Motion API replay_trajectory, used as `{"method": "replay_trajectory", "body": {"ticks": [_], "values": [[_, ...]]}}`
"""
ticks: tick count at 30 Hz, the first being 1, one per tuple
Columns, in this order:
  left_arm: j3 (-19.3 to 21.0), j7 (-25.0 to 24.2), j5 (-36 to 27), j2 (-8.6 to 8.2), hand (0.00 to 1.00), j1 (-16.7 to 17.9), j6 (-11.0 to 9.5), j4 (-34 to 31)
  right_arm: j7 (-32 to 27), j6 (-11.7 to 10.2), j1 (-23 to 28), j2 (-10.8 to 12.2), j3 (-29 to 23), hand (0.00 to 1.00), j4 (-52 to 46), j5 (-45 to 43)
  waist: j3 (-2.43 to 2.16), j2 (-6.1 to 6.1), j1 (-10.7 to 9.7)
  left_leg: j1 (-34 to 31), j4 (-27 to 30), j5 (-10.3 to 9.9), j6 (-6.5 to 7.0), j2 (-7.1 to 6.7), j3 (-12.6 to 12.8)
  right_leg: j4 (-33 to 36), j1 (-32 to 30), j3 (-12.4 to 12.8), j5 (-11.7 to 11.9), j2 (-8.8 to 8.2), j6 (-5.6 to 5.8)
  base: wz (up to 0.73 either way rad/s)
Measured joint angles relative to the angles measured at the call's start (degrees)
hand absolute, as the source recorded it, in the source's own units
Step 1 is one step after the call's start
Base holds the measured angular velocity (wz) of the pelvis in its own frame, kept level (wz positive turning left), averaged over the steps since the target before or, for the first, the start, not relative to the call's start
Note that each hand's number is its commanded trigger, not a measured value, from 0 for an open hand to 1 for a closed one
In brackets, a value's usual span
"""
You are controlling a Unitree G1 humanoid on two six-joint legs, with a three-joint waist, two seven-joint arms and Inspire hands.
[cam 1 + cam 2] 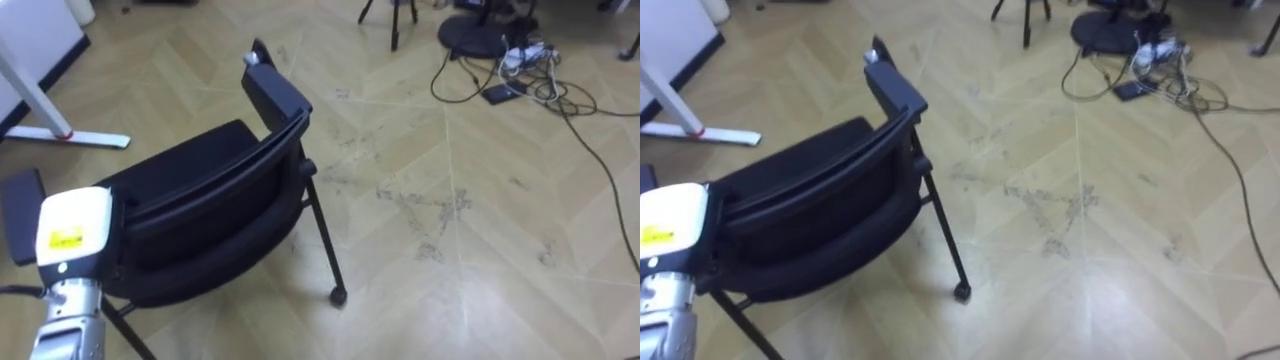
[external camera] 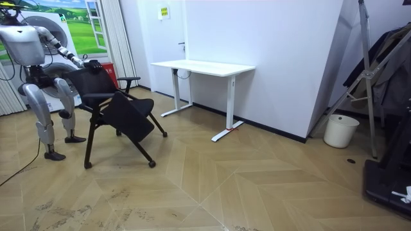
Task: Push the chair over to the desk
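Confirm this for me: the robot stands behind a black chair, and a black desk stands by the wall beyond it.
One thing is wrong: the desk is white, not black, as the room view shows. The robot does stand behind a black chair, and the desk stands by the wall beyond it.

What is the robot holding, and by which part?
Cannot be told: the left hand lies on the chair, at its backrest's top edge; grip hidden.
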Motion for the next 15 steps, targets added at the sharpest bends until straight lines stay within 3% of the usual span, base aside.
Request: {"method": "replay_trajectory", "body": {"ticks": [1, 5, 7, 12, 14, 15], "values": [[-0.27, -0.03, 0.34, -0.04, 1.0, -0.27, -0.07, -0.24, -0.56, -0.18, -0.78, -0.32, 2.26, 0.0, -3.27, -1.84, 0.03, 0.04, 1.21, 0.08, 0.0, -0.02, -0.04, 0.16, 0.03, -0.17, 0.07, 0.0, 0.18, 0.18, -0.09, 0.0], [-1.15, -1.07, 0.49, -0.95, 1.0, -2.02, -0.17, -0.28, 0.35, -0.16, -3.48, -0.36, 10.11, 0.0, -10.7, -12.71, 0.39, 0.61, 2.9, -0.17, 0.01, -0.05, -0.12, 0.46, 0.16, -1.16, 0.1, -0.06, 0.93, 0.44, -0.23, -0.01], [-1.19, -2.31, 1.63, -1.23, 1.0, -3.04, -1.11, -0.45, 3.04, -0.14, -4.24, -0.38, 15.01, 0.0, -13.7, -18.16, 0.53, 0.44, 4.73, -0.07, -0.08, -0.04, -0.13, 0.49, 0.1, -1.04, 0.18, -0.2, 0.93, 0.45, -0.23, 0.0], [-1.49, -4.37, 2.75, -1.43, 1.0, -3.6, -1.14, -3.53, 9.03, -0.03, -5.04, -0.48, 23.53, 0.0, -18.91, -27.58, 1.0, -0.37, 7.71, 0.04, -0.5, -0.03, -0.14, 0.45, 0.11, -1.21, 0.08, -0.22, 0.93, 0.46, -0.23, 0.0], [-2.33, -4.49, 2.78, -1.42, 1.0, -4.21, -1.06, -3.64, 11.8, -0.06, -5.08, -0.5, 27.16, 0.0, -21.47, -30.72, 0.95, -0.47, 8.19, -0.09, -0.5, -0.03, -0.14, 0.46, 0.01, -1.41, 0.13, -0.42, 0.93, 0.44, -0.23, 0.02], [-2.76, -5.13, 3.13, -1.58, 1.0, -4.9, -1.09, -3.7, 13.67, -0.08, -5.32, -0.5, 28.92, 0.0, -22.18, -33.04, 0.92, -0.52, 9.34, -0.14, -0.52, -0.03, -0.14, 0.46, -0.03, -1.53, 0.17, -0.48, 0.94, 0.44, -0.23, 0.0]]}}
